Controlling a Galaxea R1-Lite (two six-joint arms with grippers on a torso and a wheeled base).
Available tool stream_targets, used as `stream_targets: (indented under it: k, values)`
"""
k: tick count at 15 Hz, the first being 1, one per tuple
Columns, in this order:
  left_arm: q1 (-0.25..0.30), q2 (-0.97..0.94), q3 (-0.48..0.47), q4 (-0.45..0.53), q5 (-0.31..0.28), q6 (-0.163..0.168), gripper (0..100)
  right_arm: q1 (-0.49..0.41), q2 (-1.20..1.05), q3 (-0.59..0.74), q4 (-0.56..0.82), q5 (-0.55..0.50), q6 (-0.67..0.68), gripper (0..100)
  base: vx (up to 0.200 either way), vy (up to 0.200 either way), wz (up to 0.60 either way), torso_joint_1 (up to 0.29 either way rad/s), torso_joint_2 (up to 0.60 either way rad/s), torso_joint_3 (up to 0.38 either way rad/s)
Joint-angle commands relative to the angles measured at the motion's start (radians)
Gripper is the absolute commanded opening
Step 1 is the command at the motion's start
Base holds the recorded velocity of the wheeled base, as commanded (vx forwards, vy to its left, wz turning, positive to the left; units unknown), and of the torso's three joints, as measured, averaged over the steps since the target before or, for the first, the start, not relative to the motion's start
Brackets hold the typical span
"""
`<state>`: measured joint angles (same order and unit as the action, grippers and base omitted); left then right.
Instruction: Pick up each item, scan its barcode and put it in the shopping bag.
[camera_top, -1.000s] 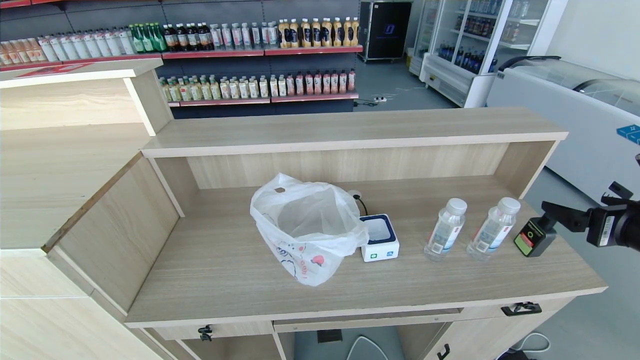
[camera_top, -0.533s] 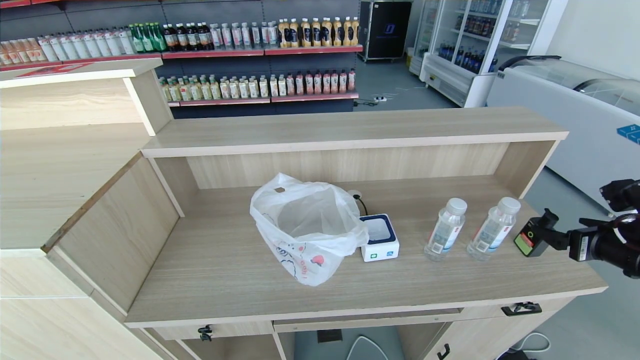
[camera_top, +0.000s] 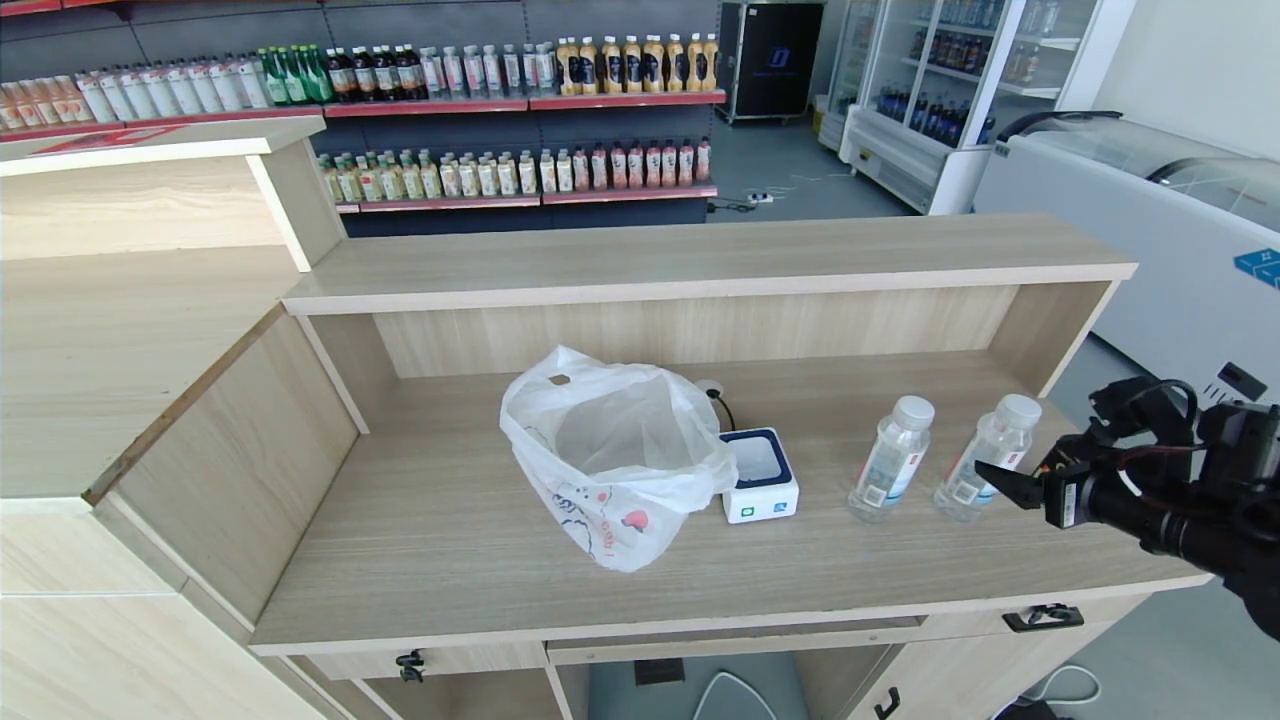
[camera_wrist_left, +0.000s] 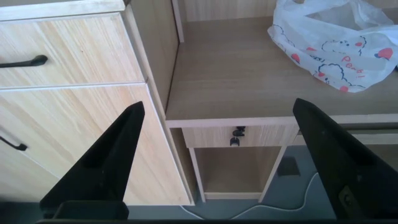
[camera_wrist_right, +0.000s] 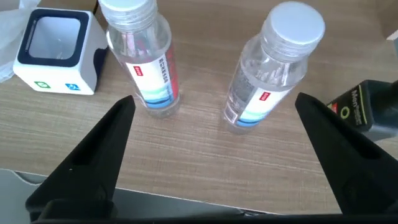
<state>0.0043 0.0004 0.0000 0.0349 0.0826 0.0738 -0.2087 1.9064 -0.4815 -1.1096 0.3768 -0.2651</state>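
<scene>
Three items: left water bottle (camera_top: 890, 460), right water bottle (camera_top: 985, 460) and black box standing near the surface's right edge.
Right jaws: hanging apart beside them.
Left jaws: hanging apart.
Grasp: best centring on one bottle's body, keeping its barcode showing.

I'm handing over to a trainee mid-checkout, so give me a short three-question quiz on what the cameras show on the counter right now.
1. True or false: both water bottles stand upright on the counter.
2. What sits between the shopping bag and the bottles? A) the barcode scanner B) a third bottle C) nothing
3. Fill in: the right gripper, near the bottles, is ___ (open or shut) and holds nothing.
Key: 1 true; 2 A; 3 open.
</scene>
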Motion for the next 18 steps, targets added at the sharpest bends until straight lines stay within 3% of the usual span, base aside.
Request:
stream_targets:
  k: [1, 18]
  values:
    - [0.000, 0.000, 0.000, 0.000, 0.000, 0.000, 100, 0.043, 0.060, -0.012, -0.010, -0.001, 0.000, 100, 0.000, 0.000, 0.00, 0.000, 0.00, 0.000]
    - [0.000, 0.000, 0.000, 0.000, 0.000, 0.000, 100, 0.181, 0.329, -0.215, -0.134, -0.006, -0.013, 100, 0.000, 0.000, 0.00, 0.000, 0.00, 0.000]
